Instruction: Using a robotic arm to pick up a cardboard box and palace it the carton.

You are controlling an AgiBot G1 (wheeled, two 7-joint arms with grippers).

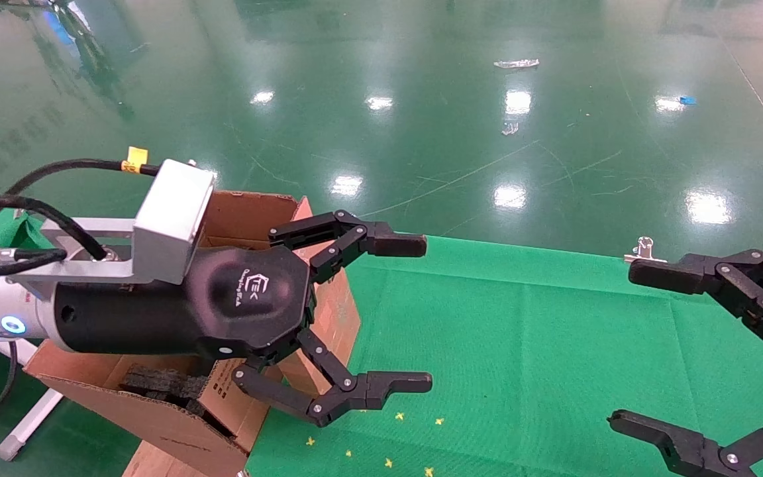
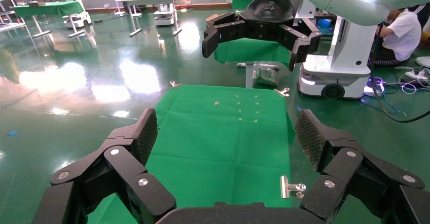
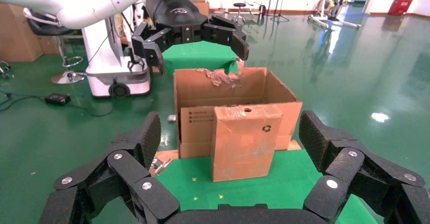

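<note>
The cardboard box (image 3: 246,140) stands upright on the green cloth, its taped face toward my right gripper and a small round hole on its top side. It rests against the front of the carton (image 3: 223,87), which has a torn back flap. In the head view the box (image 1: 340,318) shows behind my left gripper (image 1: 424,313). That gripper is open and empty, hovering above the carton (image 1: 242,212) and the box. My right gripper (image 1: 623,344) hangs open and empty over the table's right side, well apart from the box.
Black foam pieces (image 1: 156,383) lie inside the carton. A green cloth (image 1: 520,344) covers the table and is held by metal binder clips (image 1: 643,250). Small yellow marks (image 1: 388,437) dot the cloth near the front edge. Shiny green floor surrounds the table.
</note>
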